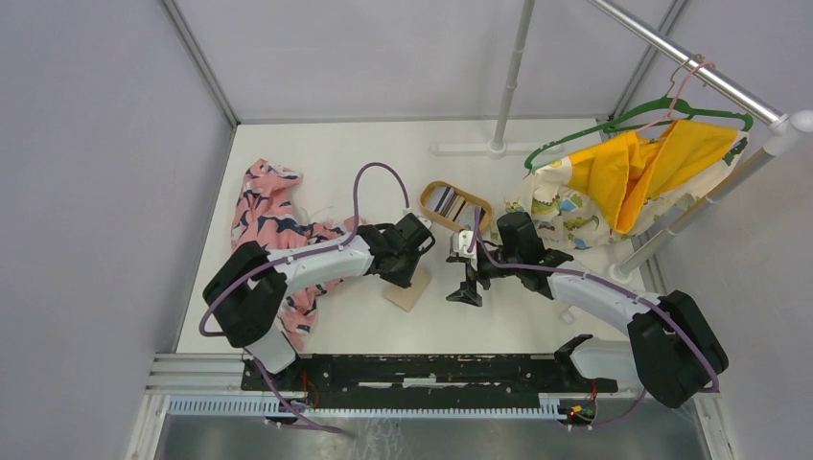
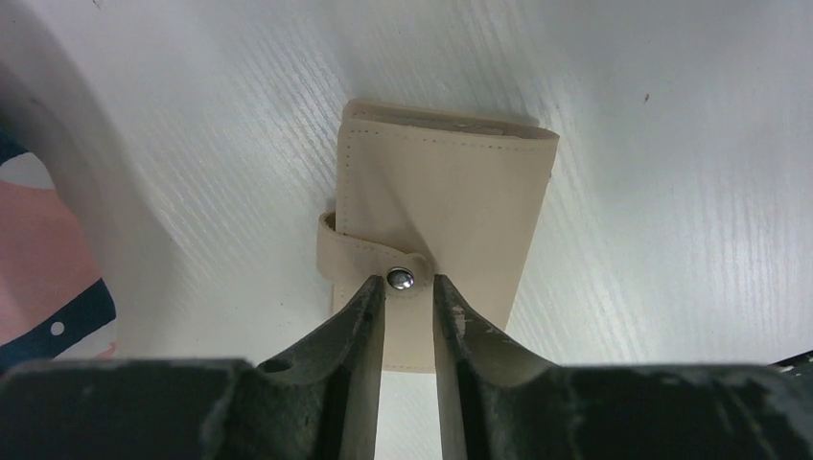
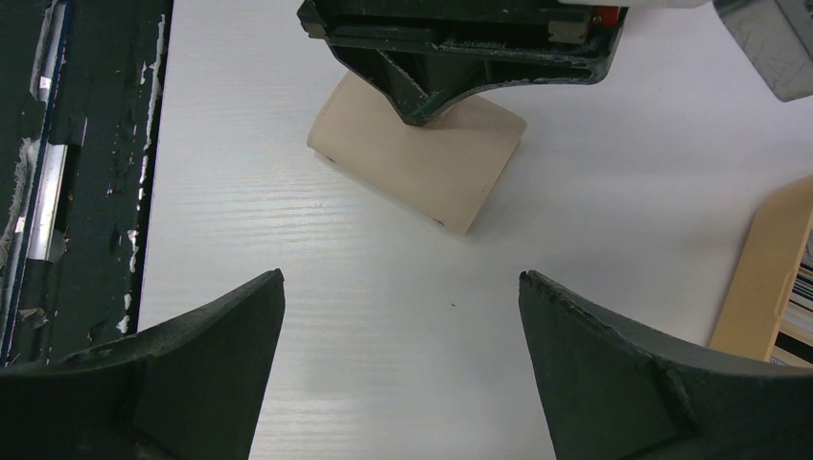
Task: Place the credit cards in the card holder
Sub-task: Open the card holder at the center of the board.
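Black plastic fingers of the left gripper (image 2: 407,285) stand narrow, with only a slim gap between them. Their tips sit on either side of a small metal snap (image 2: 400,278). The snap fastens a tan tab (image 2: 360,259) across a closed tan wallet (image 2: 451,192). Whether the tips are pinching the tab or only touching it cannot be told.

The wallet lies flat on the white desk (image 1: 364,153), around the middle and a little towards the near edge. It is folded and snapped shut, so no card slots are showing.

Just to the right, the right gripper (image 3: 402,275) hangs above bare desk with its fingers spread wide, holding nothing. It is near the wallet but not touching it.

Further on, towards the far edge, is an oval wooden tray (image 1: 425,196). The cards (image 1: 451,203) stand inside it, dark and pale, none yet in the wallet. A pink patterned cloth (image 1: 268,206) is heaped along the left edge. A yellow garment (image 1: 633,177) hangs on a rail over the far right corner.

The likely job now is opening the snap. The main risk is that the whole wallet lifts or slides with the tab, because it looks light and nothing is pressing it down. The narrow tips could also slip off the thin tab, or the snap could give suddenly and flip the wallet over. Later, the thin cards standing on edge in the tray may be hard to get a finger between.
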